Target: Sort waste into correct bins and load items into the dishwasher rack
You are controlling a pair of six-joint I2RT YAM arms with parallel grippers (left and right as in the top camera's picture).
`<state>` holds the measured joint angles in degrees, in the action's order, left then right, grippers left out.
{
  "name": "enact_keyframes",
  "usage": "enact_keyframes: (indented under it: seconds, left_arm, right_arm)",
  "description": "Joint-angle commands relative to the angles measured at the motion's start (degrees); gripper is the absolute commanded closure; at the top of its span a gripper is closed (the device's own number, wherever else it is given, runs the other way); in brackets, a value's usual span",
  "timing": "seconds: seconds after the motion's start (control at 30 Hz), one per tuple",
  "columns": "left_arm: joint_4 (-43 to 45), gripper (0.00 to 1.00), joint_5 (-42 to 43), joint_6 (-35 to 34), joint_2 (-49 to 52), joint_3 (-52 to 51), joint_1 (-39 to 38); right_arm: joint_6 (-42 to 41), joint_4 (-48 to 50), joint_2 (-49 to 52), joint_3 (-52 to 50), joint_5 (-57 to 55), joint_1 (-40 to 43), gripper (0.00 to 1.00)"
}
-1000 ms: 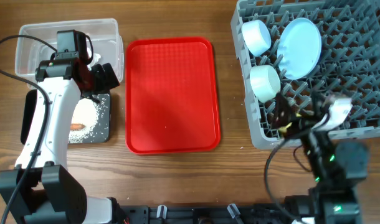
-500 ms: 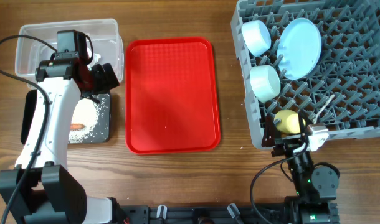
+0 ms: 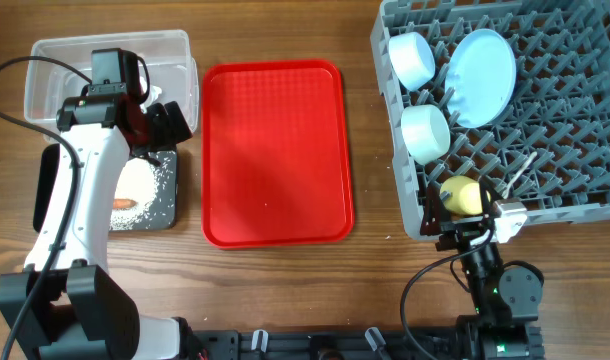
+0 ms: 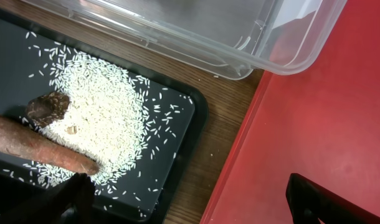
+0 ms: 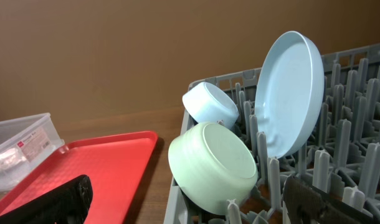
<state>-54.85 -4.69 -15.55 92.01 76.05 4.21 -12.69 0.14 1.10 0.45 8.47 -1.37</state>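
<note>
Left hand (image 4: 196,206) spread above black tray (image 4: 9,68) (rice (image 4: 96,118) inside) — right hand (image 5: 190,205) likewise spread, facing the rack (image 5: 355,143).

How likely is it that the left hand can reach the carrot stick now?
Likely yes: the open left hand hangs above the black tray, and the carrot stick lies uncovered on rice.

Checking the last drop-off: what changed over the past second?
The right arm pulled back off the dishwasher rack toward its base, uncovering the yellow cup in the rack's near-left corner. Nothing moved in the last half second. The left arm, bowls, plate and red tray stayed put.
</note>
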Motion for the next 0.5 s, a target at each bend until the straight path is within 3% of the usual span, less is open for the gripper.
enact_keyframes:
  seconds: [0.0, 0.47]
  left_arm:
    - [0.2, 0.00, -0.5, 0.1, -1.2, 1.0, 0.3]
    - [0.1, 0.00, -0.5, 0.1, -1.7, 1.0, 0.2]
  right_arm:
    - [0.6, 0.5, -0.9, -0.2, -1.0, -0.4, 0.00]
    - [0.5, 0.5, -0.9, -0.2, -1.0, -0.4, 0.00]
